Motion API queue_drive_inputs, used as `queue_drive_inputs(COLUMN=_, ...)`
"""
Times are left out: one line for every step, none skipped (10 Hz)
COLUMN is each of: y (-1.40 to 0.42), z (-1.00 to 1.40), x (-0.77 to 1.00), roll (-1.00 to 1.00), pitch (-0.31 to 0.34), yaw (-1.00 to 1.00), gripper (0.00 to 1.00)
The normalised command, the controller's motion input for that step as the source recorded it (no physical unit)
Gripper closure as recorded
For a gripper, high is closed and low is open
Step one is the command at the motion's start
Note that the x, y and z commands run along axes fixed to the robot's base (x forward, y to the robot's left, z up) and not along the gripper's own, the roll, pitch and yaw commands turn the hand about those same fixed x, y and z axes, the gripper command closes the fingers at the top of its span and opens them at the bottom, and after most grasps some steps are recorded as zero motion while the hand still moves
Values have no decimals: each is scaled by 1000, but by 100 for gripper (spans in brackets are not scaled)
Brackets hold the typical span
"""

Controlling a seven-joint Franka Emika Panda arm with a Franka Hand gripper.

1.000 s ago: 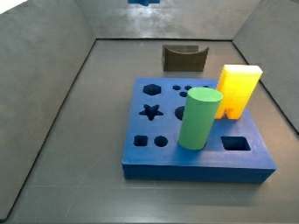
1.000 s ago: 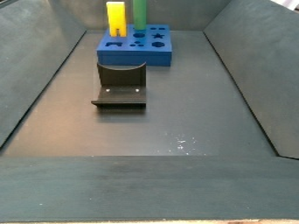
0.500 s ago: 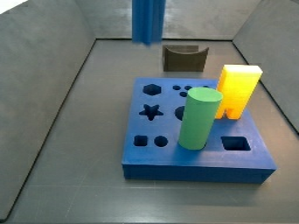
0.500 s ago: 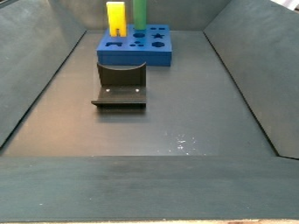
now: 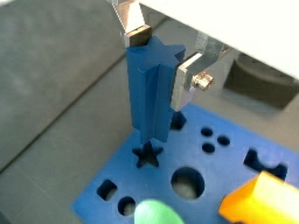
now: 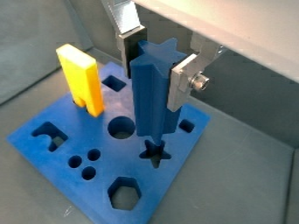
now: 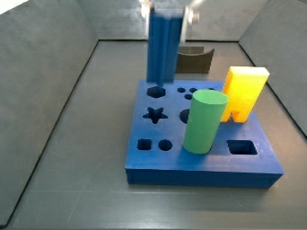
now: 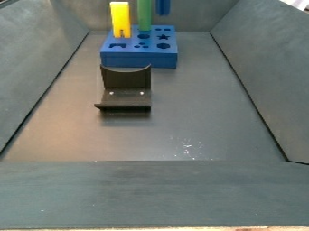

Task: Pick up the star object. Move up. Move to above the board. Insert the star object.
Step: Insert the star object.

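Holding: your gripper (image 5: 159, 54) has its fingers (image 6: 183, 80) clamped on the star object (image 5: 149, 94), upright between the pads.
Below the fingers: the star's lower end hangs just over the star-shaped hole (image 6: 155, 155) in the board (image 6: 52, 137).
Beside the fingers: yellow block (image 6: 82, 79) and green cylinder (image 7: 204, 120) stand in the board.

No text, label, brand, number or sign can be read in any view. The gripper (image 6: 156, 58) — closed on the star object (image 6: 149, 96) above the board (image 6: 70, 140) at the far end of the worktop — is seen unmarked, and nothing is printed on the fixture (image 8: 125, 88).
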Motion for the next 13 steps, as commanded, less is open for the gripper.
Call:
queue_drive_inputs(y=-60, z=-643, x=46, roll=26, pitch=0, yaw=-229, gripper=100)
queue_drive_inputs(y=-14, z=-437, x=0, roll=113, pitch=0, yaw=-140, gripper=100)
queue_drive_inputs(y=-17, z=-383, x=0, roll=140, pitch=0, yaw=-126, gripper=100)
queue_drive_inputs(y=-14, z=-254, x=0, roll=127, pitch=10, yaw=-134, gripper=100)
queue_drive_inputs(y=-3, z=-157, x=0, roll=51, pitch=0, yaw=-151, gripper=100)
queue_drive_inputs(y=0, z=-151, x=0, roll=36, pitch=0, yaw=-149, gripper=100)
queue_drive_inputs(y=-3, z=-211, x=0, roll=19, pitch=0, yaw=-160, gripper=100)
queue_drive_inputs(y=-14, z=-217, x=0, roll=0, pitch=0, yaw=-174, gripper=100)
queue_drive_inputs(y=-40, z=-254, x=17, roll=0, pitch=0, yaw=-157, gripper=100)
queue_drive_inputs(y=-31, z=-123, x=169, roll=0, pitch=0, yaw=-189, gripper=100)
queue_drive_inputs(y=-26, z=-74, x=194, roll=0, pitch=11, yaw=-180, gripper=100)
queue_drive_inputs(y=-37, z=-89, x=166, roll=0, pitch=14, yaw=-151, gripper=100)
queue_drive_inputs(y=-31, z=-80, x=146, roll=13, pitch=24, yaw=-94, gripper=100)
